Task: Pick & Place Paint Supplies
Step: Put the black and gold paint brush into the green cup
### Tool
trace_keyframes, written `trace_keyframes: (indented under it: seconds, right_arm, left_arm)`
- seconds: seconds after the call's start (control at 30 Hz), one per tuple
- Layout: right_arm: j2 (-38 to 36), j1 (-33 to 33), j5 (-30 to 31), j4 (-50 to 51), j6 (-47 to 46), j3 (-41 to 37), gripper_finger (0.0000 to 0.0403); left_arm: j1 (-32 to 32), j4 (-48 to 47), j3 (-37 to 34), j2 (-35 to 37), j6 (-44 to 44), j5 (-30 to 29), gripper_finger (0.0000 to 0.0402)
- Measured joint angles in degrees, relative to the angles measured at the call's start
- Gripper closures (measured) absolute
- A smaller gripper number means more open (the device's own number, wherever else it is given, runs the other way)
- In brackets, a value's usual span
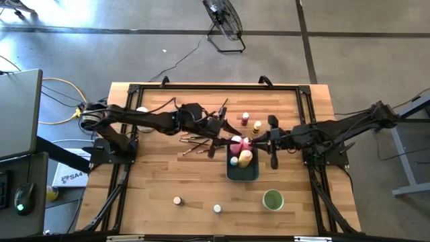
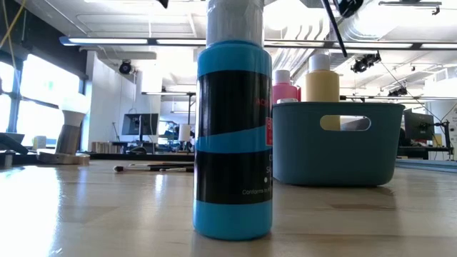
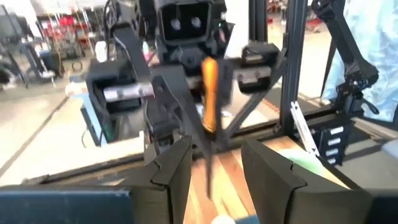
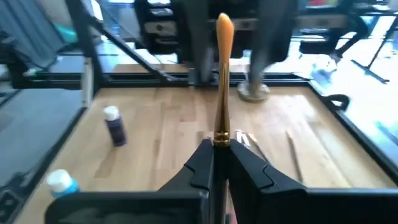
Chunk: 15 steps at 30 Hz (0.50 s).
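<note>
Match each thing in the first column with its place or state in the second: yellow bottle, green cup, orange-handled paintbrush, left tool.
Column one:
1. yellow bottle
2. green cup
3. orange-handled paintbrush
4. left tool

Column two:
A. open
B. gripped by the right tool
C. standing inside the tray
D. on the bare table, outside the tray

Pairs: 1-C, 2-D, 3-B, 4-A
</note>
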<state>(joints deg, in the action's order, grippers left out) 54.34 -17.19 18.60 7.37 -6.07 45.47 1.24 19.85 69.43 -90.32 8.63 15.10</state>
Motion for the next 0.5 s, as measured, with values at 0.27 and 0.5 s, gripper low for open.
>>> trace_keyframes:
  seconds: [0.27,0.5]
  right_arm:
    - [-4.3,-7.0,12.4,5.2,-2.1,0.0,0.0384]
    - [-5.7,-18.6,27.9,9.6,-8.4,0.0,0.0384]
  left_arm:
    - [-0.1,-7.6,0.0,3.8,-0.3,-2.4,0.0262]
    - [-0.1,-10.2,0.0,4.0,0.0,-2.9,0.0263]
